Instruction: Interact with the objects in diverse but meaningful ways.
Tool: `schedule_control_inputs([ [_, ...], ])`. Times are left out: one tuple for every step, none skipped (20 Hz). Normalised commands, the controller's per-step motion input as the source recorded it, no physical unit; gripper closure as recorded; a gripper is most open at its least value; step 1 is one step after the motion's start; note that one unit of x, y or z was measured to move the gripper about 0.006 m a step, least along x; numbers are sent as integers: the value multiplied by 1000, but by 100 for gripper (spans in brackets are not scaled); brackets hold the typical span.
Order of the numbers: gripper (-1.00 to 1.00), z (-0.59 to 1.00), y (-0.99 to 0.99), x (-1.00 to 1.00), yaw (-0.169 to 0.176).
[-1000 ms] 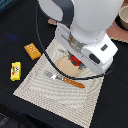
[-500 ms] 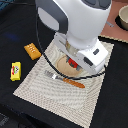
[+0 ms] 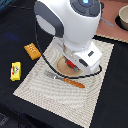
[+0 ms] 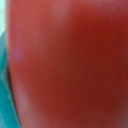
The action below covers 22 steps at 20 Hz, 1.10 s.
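Observation:
A red round tomato (image 3: pixel 71 65) lies on a round wooden plate (image 3: pixel 62 68) on the placemat, mostly covered by my arm. It fills the wrist view (image 4: pixel 70 64) as a red blur, so my gripper is right at it. My gripper's fingers are below the white wrist housing (image 3: pixel 82 50), partly open and closed on the red thing between them. An orange-yellow dotted bread block (image 3: pixel 32 50) and a flat yellow packet (image 3: pixel 15 70) lie on the dark table at the exterior view's left. The dark-brown sausage is out of view.
A fork (image 3: pixel 65 79) with a wooden handle lies on the striped placemat (image 3: pixel 55 95) just in front of the plate. A grey pot (image 3: pixel 122 17) stands on a second mat at the far right. A black cable (image 3: pixel 47 65) hangs from the arm.
My arm has come lower over the wooden plate and now covers more of it. The bread block, the packet and the fork have not moved.

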Motion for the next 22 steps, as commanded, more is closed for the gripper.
schedule_control_inputs([
  [-100, -191, 480, -363, 20],
  [-100, -209, 474, -383, 21],
  [-100, -191, 460, -383, 20],
  [-100, -151, 480, -377, 18],
  [-100, -71, 489, -360, 19],
  [-100, -3, 523, -397, 16],
  [-100, 3, 540, -409, 16],
  [-100, 231, 549, -431, 7],
  [-100, 543, 623, -400, 0],
  [-100, 671, 609, -420, 0],
  [-100, 746, 534, -489, 0],
  [-100, 797, 517, -517, 0],
  [-100, 891, 534, -529, 0],
  [-100, 934, 546, -586, 0],
  [-100, 971, 540, -646, 0],
  [-100, 960, 534, -743, 18],
  [-100, 909, 503, -803, 38],
  [-100, 849, 497, -851, 54],
  [-100, 789, 506, -886, 66],
  [-100, 751, 520, -923, 71],
  [-100, 703, 514, -920, 76],
  [-100, 657, 503, -929, 77],
])
